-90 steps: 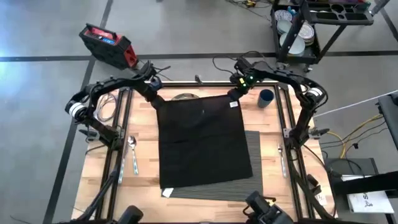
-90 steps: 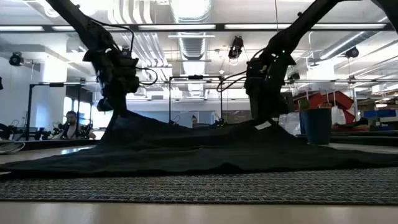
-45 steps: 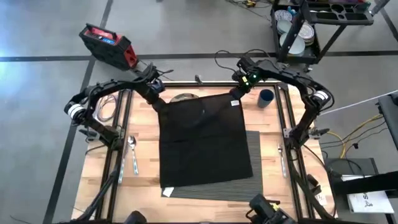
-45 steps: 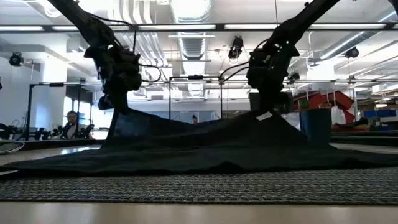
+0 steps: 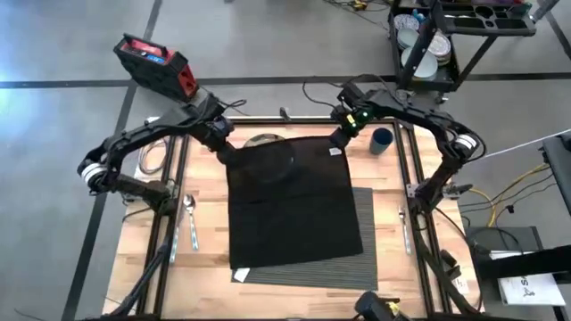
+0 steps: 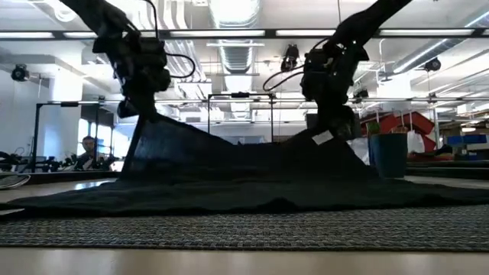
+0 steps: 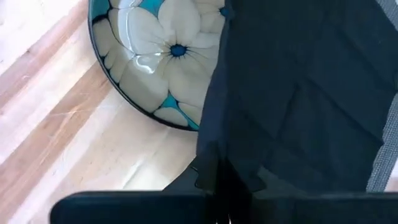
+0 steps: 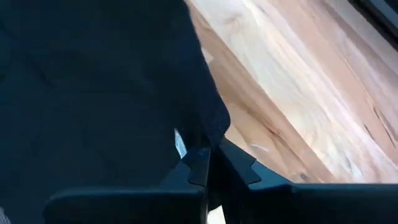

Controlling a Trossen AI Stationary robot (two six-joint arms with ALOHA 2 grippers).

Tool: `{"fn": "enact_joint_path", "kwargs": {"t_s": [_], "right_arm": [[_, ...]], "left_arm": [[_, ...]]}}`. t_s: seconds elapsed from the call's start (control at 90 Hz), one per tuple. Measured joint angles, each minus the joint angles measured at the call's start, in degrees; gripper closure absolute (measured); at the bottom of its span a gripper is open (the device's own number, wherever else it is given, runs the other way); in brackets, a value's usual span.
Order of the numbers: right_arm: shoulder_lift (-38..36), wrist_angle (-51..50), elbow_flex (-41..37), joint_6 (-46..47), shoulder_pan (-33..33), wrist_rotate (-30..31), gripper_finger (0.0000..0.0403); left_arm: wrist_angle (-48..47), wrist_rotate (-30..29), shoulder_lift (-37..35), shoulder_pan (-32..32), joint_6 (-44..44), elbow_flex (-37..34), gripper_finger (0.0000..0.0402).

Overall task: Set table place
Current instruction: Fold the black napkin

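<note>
I see the left gripper (image 5: 223,153) pinched tight on one far corner of the plain black cloth napkin (image 5: 290,201), and the right gripper (image 5: 336,141) pinched tight on the other far corner. Both corners are lifted above the light wooden table (image 5: 207,259). The napkin covers most of the dark grey ribbed rectangular placemat (image 5: 364,259), which lies flat in the middle. A flowered ceramic plate (image 7: 152,59) sits partly under the napkin's far edge.

Flowered plate (image 7: 155,62): partly under black napkin (image 5: 290,201), cut by frame top; grey placemat (image 5: 361,259) mostly covered
</note>
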Motion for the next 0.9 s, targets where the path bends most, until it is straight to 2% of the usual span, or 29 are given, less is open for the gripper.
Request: {"fn": "enact_joint_path", "kwargs": {"t_s": [0.311, 0.656, 0.9], "right_arm": [[-9.8, 0.1, -5.8, 1.1, 1.6, 0.4, 0.0403], [-20.7, 5.7, -21.5, 7.5, 6.9, -1.1, 0.0403], [-24.7, 7.6, -22.7, 11.9, 12.1, -1.1, 0.0403]], "left_arm": [[-0.1, -1.0, -3.7, -6.9, -5.8, -0.2, 0.0402], [-0.4, -3.0, -3.8, -19.1, -11.8, -0.2, 0.0402], [-1.3, -3.4, -4.1, -22.8, -14.7, -0.2, 0.0402]]}}
